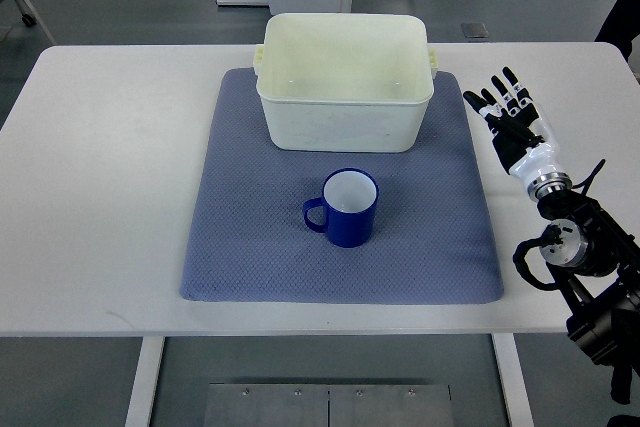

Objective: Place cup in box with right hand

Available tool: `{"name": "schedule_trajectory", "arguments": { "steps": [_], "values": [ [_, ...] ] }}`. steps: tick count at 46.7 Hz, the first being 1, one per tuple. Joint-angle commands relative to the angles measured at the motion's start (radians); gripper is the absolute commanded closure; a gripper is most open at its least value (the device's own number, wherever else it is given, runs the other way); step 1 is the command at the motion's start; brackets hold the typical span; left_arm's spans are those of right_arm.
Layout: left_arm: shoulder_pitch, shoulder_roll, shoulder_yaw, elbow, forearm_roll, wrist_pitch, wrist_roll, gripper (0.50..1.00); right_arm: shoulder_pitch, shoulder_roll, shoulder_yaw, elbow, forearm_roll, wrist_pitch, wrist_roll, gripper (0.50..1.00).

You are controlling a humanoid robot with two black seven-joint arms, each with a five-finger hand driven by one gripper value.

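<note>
One view only, from above and steeply down. Shows one blue cup [342, 208], upright on a blue-grey mat [240, 247], mouth open to the camera, white inside, handle turned toward the picture's left. Stands near the middle of the mat, just short of the box [345, 132] on the robot's side, apart from it and not touching. Likely set there so as to fall within easy reach of the right arm, with the handle away from that arm and the bare side of the cup offered for a grasp.

One cream box, open-topped, with nothing seen inside, at the far edge of the mat, its far rim hanging over onto the white table [100, 167]. Probably placed close behind the cup to keep the carry short.

One right hand [510, 122], arm entering from the picture's right edge, off the mat over bare table. Fingers straight and spread wide, pointing away from the robot, holding nothing. Well apart from the cup, so no grasp begun yet; reach toward the cup judged to be the next step.

No left hand anywhere in view. One mat, one table, part of a floor stand beyond the far edge.
</note>
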Motion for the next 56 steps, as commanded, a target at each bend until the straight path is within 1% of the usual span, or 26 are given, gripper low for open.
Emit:
{"name": "schedule_trajectory", "arguments": {
  "steps": [1,12,56],
  "values": [
    [0.002,0.0,-0.001,0.001,0.0,0.0,0.0,0.5,0.001,0.0,-0.001,0.001,0.0,0.0,0.005,0.5],
    [0.0,0.0,-0.001,0.0,0.0,0.0,0.0,0.5,0.006,-0.018,-0.044,-0.001,0.0,-0.002,0.005,0.5],
    [0.002,0.0,0.002,0.001,0.001,0.0,0.0,0.5,0.029,-0.054,-0.073,-0.001,0.0,0.002,-0.001,0.5]
  ]
}}
